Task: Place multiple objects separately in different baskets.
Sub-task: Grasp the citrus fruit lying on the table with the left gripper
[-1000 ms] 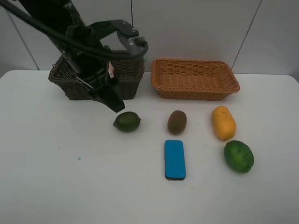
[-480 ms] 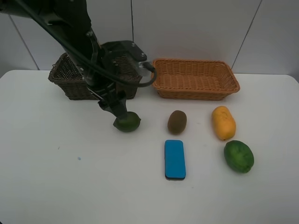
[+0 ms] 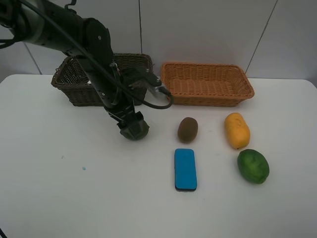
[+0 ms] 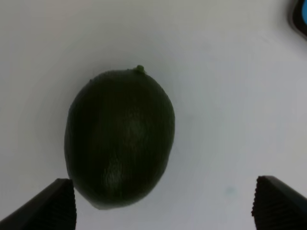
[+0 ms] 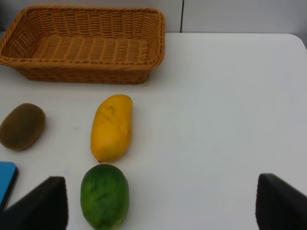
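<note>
"Green fruit [image 4: 120, 139], where is it?"
"Just in front of the dark basket [image 3: 74, 87], right under the left gripper [image 4: 165, 203]. Its fingers [image 4: 55, 208] are wide apart, holding nothing. The fruit's long way runs between them, nearer one finger."
"Does the high camera show that?"
"No, the arm hides most of it there. The right gripper [image 5: 163, 203] is spread wide too, empty, much farther from that basket."

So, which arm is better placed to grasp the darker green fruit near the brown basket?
Left. The left gripper hangs open right over the dark green fruit, with the fruit between its fingers. The right gripper, also open, sits far off near the mango and the lighter green fruit.
</note>
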You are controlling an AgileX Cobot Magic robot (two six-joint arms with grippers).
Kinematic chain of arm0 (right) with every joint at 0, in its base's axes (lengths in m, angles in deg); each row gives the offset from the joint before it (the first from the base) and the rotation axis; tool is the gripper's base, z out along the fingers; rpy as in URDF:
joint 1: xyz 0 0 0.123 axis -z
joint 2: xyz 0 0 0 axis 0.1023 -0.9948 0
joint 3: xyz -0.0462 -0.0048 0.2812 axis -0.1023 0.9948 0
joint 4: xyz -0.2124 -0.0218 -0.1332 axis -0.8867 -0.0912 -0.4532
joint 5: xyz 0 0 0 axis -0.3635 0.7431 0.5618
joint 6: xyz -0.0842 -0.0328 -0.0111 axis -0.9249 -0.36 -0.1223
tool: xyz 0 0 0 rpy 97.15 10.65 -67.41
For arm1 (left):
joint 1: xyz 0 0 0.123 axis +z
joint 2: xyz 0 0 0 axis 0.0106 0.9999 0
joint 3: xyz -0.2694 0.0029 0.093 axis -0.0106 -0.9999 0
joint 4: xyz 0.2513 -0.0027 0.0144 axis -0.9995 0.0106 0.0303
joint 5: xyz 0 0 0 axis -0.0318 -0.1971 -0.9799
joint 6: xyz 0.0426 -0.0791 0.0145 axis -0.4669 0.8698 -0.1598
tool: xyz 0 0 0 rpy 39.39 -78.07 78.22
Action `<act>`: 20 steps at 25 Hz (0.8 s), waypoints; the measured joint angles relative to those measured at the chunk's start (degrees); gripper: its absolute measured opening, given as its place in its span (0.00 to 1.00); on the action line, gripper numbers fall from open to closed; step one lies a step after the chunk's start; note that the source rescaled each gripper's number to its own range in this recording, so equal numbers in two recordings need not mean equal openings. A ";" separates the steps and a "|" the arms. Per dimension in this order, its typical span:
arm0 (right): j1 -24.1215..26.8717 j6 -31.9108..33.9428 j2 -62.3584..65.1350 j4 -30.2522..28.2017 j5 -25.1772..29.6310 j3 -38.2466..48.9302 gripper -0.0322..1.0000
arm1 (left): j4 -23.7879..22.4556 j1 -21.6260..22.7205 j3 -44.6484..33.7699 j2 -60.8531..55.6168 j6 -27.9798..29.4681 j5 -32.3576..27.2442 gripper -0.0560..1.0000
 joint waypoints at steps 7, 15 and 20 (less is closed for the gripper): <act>0.00 0.00 0.00 0.00 0.00 0.00 1.00 | 0.40 0.00 0.00 4.31 0.32 5.41 0.91; 0.00 0.00 0.00 0.00 0.00 0.00 1.00 | 0.57 0.00 0.00 7.69 0.38 8.18 0.91; 0.00 0.00 0.00 0.00 0.00 0.00 1.00 | 0.59 0.00 0.00 7.87 1.60 9.96 0.82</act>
